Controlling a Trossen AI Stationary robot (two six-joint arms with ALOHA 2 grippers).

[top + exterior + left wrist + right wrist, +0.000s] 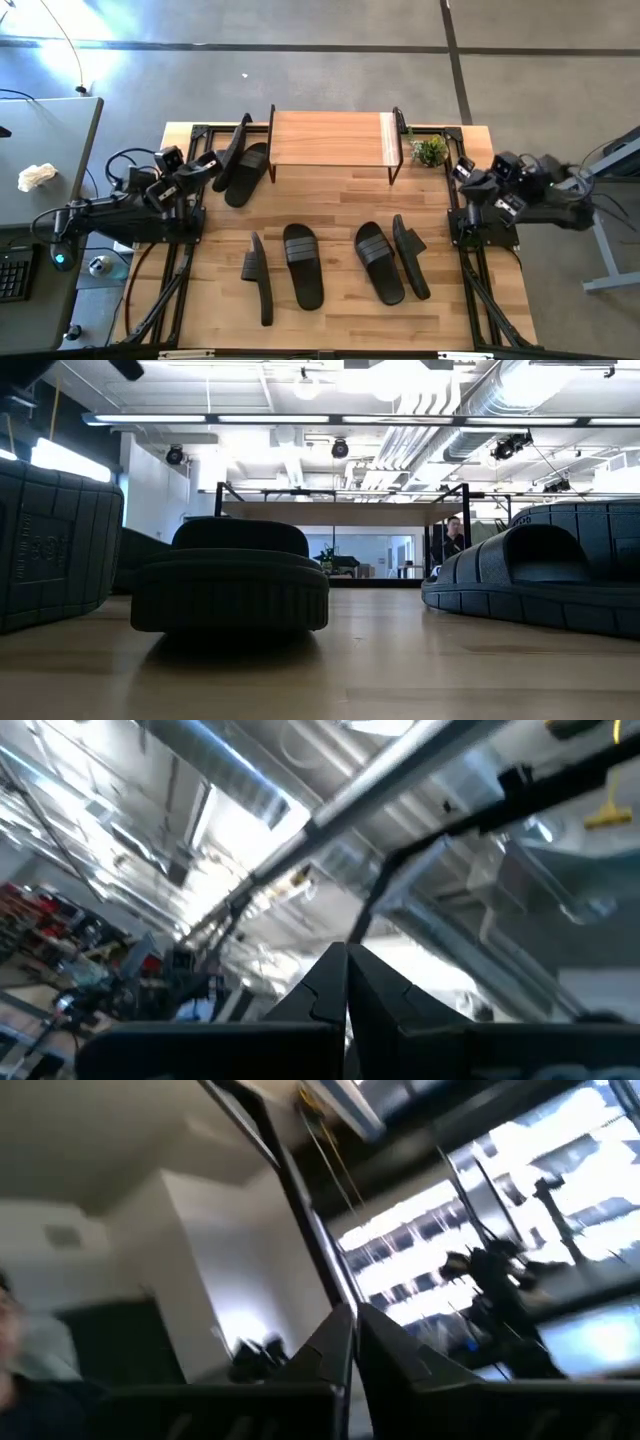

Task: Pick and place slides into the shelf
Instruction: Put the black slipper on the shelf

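Note:
The shelf [330,138], a light wood board on thin black legs, stands at the table's far middle and shows far off in the low view [340,512]. Two black slides [240,162] lie at its left end, one tipped on its edge. Several more lie in a row nearer: one on its side [258,278], two flat [302,265] [378,262], one on its side [410,256]. My left gripper [214,166] [347,995] hovers shut at the table's left edge, beside the left pair. My right gripper [466,172] [355,1350] is shut at the right edge.
A small green plant [430,151] stands by the shelf's right end. Black frame rails [180,270] [480,270] run along both table sides. A grey desk [40,170] with a crumpled white cloth stands off to the left. Bare wood lies between the shelf and the near row.

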